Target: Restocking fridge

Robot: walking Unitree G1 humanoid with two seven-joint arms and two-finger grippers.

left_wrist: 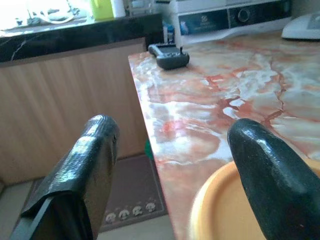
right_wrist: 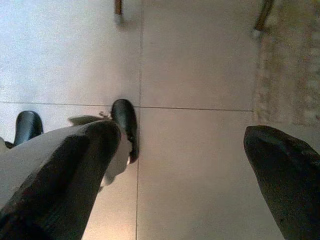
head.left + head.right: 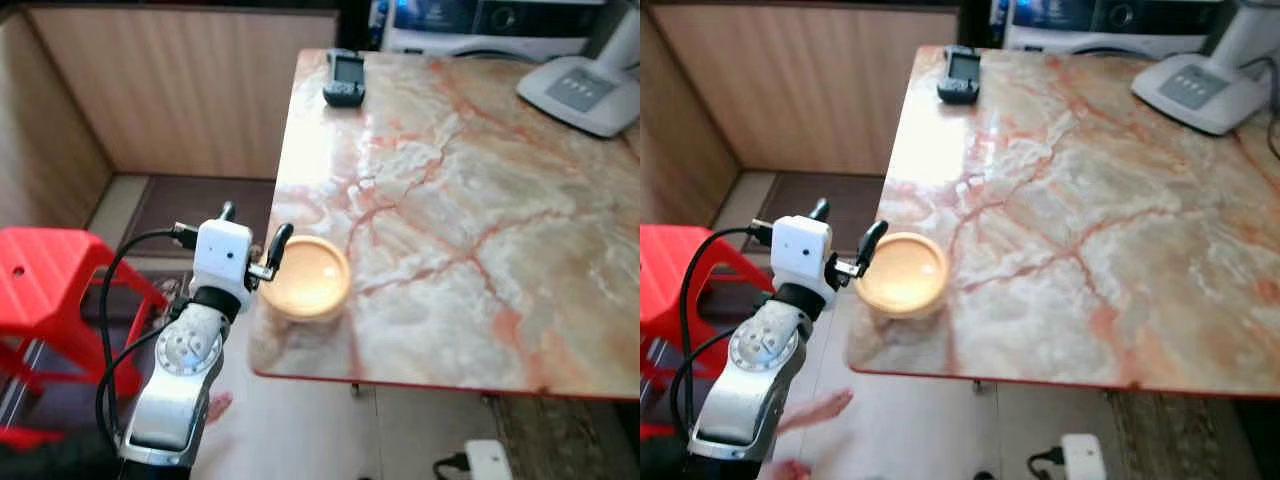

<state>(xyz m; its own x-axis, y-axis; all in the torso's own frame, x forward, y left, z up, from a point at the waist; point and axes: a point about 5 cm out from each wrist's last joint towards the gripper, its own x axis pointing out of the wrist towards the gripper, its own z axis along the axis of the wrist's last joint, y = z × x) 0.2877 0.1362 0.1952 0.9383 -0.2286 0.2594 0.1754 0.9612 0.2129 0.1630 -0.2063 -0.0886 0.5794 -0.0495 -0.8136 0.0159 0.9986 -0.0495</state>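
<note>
Far L of the left gripper (image 3: 254, 238): a bright red plastic stool (image 3: 45, 280) on the floor, w/ wooden panel walls (image 3: 170, 90) behind it. The L arm's silver forearm rises from the bottom edge, black cable looped along it, white wrist block on top. Its two black fingers are spread wide apart, holding nothing. One finger (image 1: 82, 170) hangs off the table's side over the floor; the other finger (image 1: 270, 180) sits over the near rim of a shallow round yellow-orange plastic bowl (image 3: 305, 277). Can't tell if that finger touches the rim.

The bowl sits just R of the gripper, on the near L corner of a glossy cream marble-top table w/ pinkish-red veins (image 3: 470, 220), close to the edge. Looks empty inside.

Ahead of the gripper, at the table's far L corner, lies a dark grey handset-like device (image 3: 344, 78). Further R at the far edge, the white base of some appliance (image 3: 585, 90); behind the table, a white machine w/ blue display panel (image 1: 225, 20), partly cut off.

Below the table's near edge, the R arm's white wrist block w/ black cord (image 3: 480, 462) above the light tiled floor (image 2: 190, 150).

Right gripper (image 2: 187, 165): hangs idle, pointing down at the floor tiles, fingers spread, nothing between them. A black shoe (image 2: 125, 125) and a strip of beige rug (image 2: 290, 65) show beneath it.
</note>
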